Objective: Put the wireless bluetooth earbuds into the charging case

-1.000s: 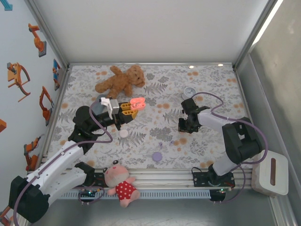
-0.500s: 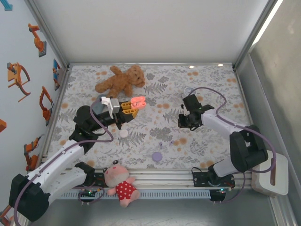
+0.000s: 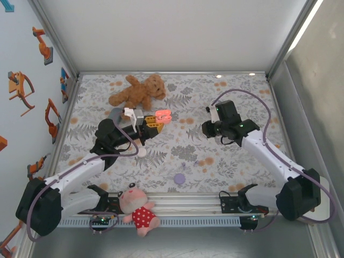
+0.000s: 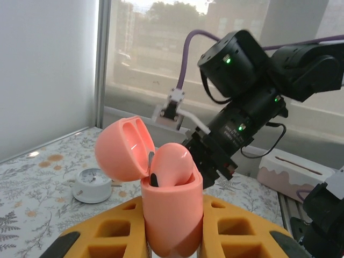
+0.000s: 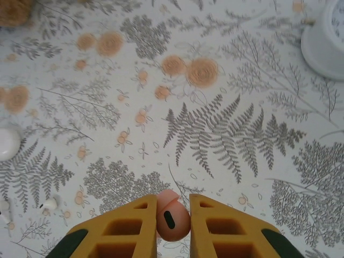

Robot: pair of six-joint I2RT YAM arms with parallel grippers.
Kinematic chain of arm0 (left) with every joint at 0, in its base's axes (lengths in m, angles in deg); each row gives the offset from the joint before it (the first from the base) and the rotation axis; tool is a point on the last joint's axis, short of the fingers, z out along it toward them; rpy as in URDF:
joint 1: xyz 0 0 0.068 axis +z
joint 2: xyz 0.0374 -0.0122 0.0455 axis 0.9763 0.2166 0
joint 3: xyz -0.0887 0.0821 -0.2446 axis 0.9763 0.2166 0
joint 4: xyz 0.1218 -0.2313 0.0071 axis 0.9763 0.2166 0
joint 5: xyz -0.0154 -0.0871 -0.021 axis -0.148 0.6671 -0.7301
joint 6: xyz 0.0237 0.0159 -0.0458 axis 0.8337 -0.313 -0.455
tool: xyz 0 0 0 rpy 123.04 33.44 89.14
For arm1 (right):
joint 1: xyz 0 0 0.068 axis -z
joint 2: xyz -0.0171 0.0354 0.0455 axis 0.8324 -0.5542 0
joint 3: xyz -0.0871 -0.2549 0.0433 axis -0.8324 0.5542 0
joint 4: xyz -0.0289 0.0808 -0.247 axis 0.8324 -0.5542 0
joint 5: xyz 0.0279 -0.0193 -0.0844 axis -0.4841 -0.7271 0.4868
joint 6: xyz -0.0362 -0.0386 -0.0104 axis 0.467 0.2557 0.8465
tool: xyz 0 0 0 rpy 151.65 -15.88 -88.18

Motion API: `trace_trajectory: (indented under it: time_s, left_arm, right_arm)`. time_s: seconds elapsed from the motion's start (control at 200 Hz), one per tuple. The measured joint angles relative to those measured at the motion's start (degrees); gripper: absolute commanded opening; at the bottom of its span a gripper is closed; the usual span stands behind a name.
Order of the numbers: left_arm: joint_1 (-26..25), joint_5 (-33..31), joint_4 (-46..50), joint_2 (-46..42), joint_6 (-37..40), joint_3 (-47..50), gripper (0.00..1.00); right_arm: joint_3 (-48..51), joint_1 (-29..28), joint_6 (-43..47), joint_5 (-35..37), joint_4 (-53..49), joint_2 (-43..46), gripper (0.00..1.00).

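Now one open case (image 4: 171, 215); one earbud (image 5: 172, 217) in right jaws.

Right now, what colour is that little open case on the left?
The charging case is salmon pink, clearest in the left wrist view.

Robot lab cell: aluminium frame (image 3: 55, 40), white panels (image 3: 172, 32), robot-arm stickers (image 3: 21, 88).

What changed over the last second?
Right tool, shut on a pink earbud, moved away from the bases and slightly left. Left tool carried the open pink case slightly right. Nothing grabbed or released. Teddy bear, purple disc unmoved.
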Motion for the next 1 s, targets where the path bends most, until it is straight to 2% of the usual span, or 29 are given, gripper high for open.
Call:
trace_trajectory:
  time_s: [0.205,0.561,0.771,1.002]
  left_arm:
    - [-0.3,1.0,-4.8,5.1,-2.3,-0.1,0.0]
    - [-0.7,3.2,-10.7,10.1,-5.2,-1.9,0.0]
    - [-1.0,5.2,-12.4,11.3,-6.4,-3.6,0.0]
    - [-1.4,7.5,-13.7,12.4,-8.0,-5.0,0.0]
  right_arm:
    - [-5.8,-2.0,5.6,-1.9,-0.2,3.6,0.17]
    - [-15.7,-10.2,16.9,-1.9,-0.2,3.9,0.18]
    - [-19.3,-13.9,22.9,-1.5,-0.2,3.2,0.18]
    - [-20.0,-15.5,27.9,-1.3,0.3,2.8,0.18]
